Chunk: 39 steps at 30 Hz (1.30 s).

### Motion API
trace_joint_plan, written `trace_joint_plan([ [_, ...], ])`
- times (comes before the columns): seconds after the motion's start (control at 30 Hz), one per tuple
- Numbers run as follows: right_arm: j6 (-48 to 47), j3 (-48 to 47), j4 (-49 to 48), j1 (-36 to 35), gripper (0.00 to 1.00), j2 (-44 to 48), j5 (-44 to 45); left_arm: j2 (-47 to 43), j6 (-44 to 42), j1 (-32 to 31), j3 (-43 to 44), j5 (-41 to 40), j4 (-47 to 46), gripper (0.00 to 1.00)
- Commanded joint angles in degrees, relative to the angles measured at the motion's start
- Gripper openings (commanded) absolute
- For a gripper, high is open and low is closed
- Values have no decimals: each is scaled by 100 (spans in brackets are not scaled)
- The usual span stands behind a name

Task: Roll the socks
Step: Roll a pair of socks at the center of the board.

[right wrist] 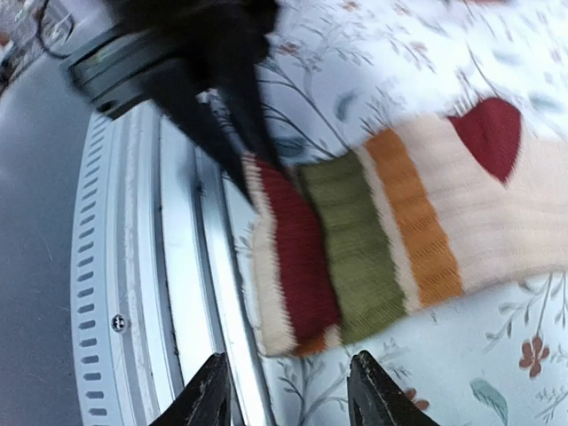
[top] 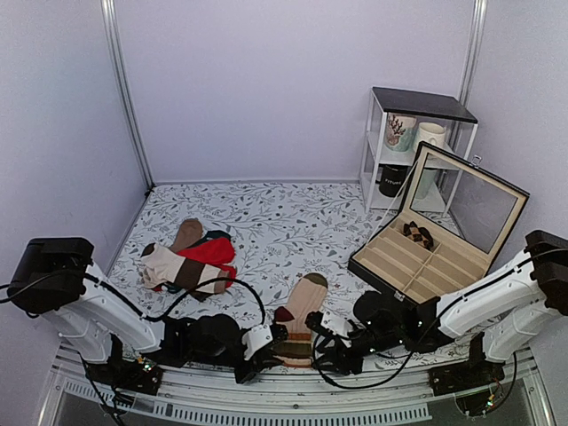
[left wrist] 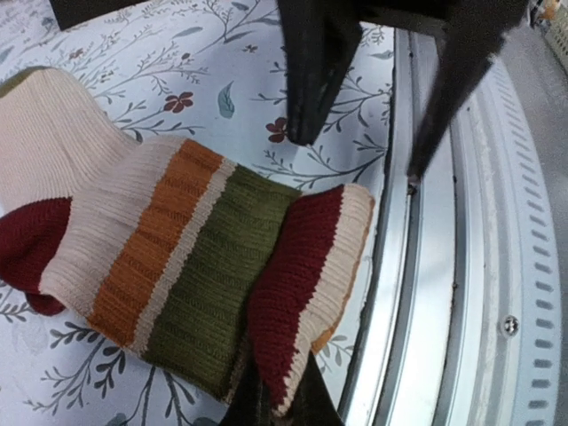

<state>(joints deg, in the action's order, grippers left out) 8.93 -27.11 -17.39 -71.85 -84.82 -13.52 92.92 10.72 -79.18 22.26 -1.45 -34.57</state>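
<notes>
Left gripper (left wrist: 280, 406) clamped on socks (left wrist: 195, 257) at cuff.
Right gripper (right wrist: 291, 382) just beside that cuff, jaws apart, nothing held.

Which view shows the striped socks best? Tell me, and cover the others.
Left wrist: the socks lie close and sharp, every stripe clear. Right wrist shows them blurred; top external shows them small, between the two arms.

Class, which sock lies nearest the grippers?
The tan striped sock, lying alone by the near edge; the red sock and brown-banded sock lie piled farther left.
</notes>
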Motion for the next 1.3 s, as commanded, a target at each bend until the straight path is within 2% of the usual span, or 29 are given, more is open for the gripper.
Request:
trace_joint_plan([
  [0.0, -1115, 83, -870, -607, 47, 109, 1254, 95, 530, 285, -115, 565, 831, 0],
  [0.2, -1704, -129, -969, -1022, 47, -356, 1921, 293, 598, 432, -48, 913, 867, 0],
  [0.5, -1923, -483, -927, -1209, 46, -1168, 2169, 444, 646, 507, -72, 1167, 774, 0],
  [0.6, -1842, -505, -829, -1208, 37, -1285, 2202, 397, 667, 528, -139, 1203, 697, 0],
  [0.77, -1463, -540, -476, -1209, 14, -1381, 2244, 182, 688, 544, -294, 1237, 437, 0],
  [0.8, -1365, -541, -405, -1208, 12, -1394, 2227, 116, 679, 550, -314, 1237, 388, 2],
  [0.87, -1185, -541, -277, -1208, 10, -1415, 2113, -72, 632, 544, -354, 1171, 306, 19],
  [0.97, -926, -529, -161, -1170, 10, -1364, 1740, -543, 448, 496, -491, 757, 92, 31],
  [1.13, -346, -691, 375, -753, 10, -1288, 606, -1560, -478, 31, -708, -498, -93, 46],
  [1.17, -237, -770, 520, -656, 10, -1310, 368, -1677, -631, -7, -715, -579, -101, 50],
  [1.27, -43, -1161, 1151, -313, 10, -1431, -376, -1821, -1038, -74, -678, -556, -99, 53],
])
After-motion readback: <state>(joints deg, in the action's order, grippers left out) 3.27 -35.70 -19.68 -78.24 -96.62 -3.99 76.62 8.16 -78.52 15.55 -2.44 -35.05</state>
